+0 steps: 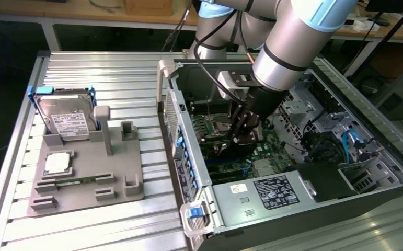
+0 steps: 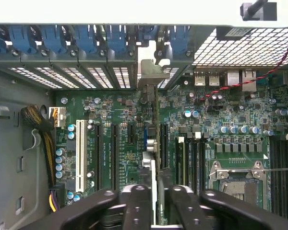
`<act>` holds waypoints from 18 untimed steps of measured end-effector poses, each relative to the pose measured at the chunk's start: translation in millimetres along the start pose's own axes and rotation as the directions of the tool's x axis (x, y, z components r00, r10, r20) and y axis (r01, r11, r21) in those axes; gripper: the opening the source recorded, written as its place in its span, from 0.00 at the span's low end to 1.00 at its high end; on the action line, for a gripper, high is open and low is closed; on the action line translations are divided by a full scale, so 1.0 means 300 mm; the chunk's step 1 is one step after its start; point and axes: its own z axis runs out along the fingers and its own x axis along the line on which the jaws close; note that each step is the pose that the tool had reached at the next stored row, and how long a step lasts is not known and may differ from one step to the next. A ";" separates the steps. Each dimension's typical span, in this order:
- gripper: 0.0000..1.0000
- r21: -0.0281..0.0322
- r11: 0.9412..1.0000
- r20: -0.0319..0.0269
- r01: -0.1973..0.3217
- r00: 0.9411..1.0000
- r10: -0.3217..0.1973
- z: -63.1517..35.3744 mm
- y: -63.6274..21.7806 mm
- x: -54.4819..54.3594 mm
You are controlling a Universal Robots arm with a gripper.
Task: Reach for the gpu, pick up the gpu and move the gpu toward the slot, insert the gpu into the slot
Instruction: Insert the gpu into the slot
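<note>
Inside the open computer case [image 1: 368,172], motherboard [image 2: 125,115] slots flank the gpu [image 2: 153,139], standing on edge, bracket toward the rear wall; the gripper [image 2: 153,201] is right over it, though I can't tell if it grips it.

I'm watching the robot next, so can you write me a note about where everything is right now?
Gripper: down inside the case, right over the gpu; can't tell if it grips it.
Gpu: standing on edge at a slot on the motherboard, bracket by the rear opening.
Done: gpu brought to the slot.
Left: can't tell if it is fully seated.
</note>
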 end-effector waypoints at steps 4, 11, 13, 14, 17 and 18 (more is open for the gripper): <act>0.42 0.000 1.000 0.000 0.000 1.000 0.000 0.000 0.000 0.000; 0.48 0.000 1.000 0.000 0.000 1.000 0.000 0.006 -0.001 0.000; 0.48 0.000 1.000 0.000 0.000 1.000 0.000 0.022 -0.002 0.001; 0.48 0.000 1.000 0.000 0.000 1.000 0.000 0.029 -0.003 0.001; 0.48 0.000 1.000 0.000 0.000 1.000 0.000 0.048 -0.005 0.001; 0.48 0.000 1.000 0.000 0.000 1.000 0.000 0.053 -0.006 0.001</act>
